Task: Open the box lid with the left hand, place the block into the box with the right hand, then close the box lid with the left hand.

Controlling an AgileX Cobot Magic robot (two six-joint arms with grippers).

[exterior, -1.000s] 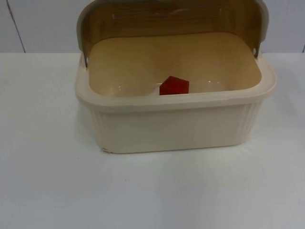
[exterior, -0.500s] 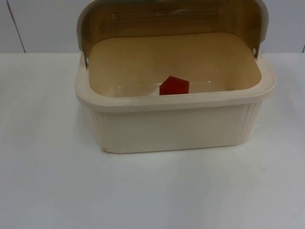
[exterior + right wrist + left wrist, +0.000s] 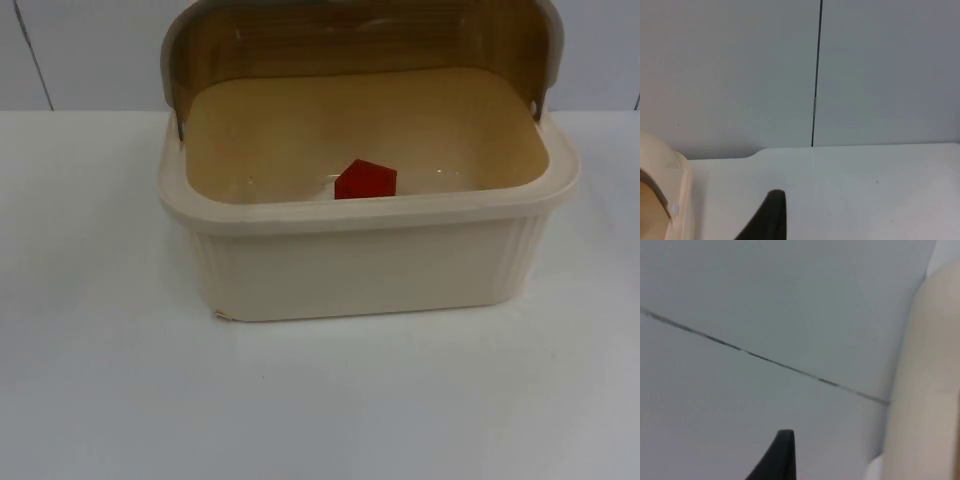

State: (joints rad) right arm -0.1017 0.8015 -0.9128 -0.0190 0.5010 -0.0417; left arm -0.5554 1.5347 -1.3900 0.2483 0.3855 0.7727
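While the brown lid (image 3: 360, 45) stands raised at the back of the cream box (image 3: 365, 265), a red block (image 3: 365, 180) lies inside, against the box's front wall. Each wrist view shows one black fingertip beside the box, left (image 3: 776, 460) and right (image 3: 767, 217); whether either gripper is open cannot be told.

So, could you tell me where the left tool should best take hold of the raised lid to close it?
Probably the lid's top free edge, reached from above and behind. It stands swung up over the box's back, hinged at both sides, so pulling that edge forward should swing it shut over the red block.
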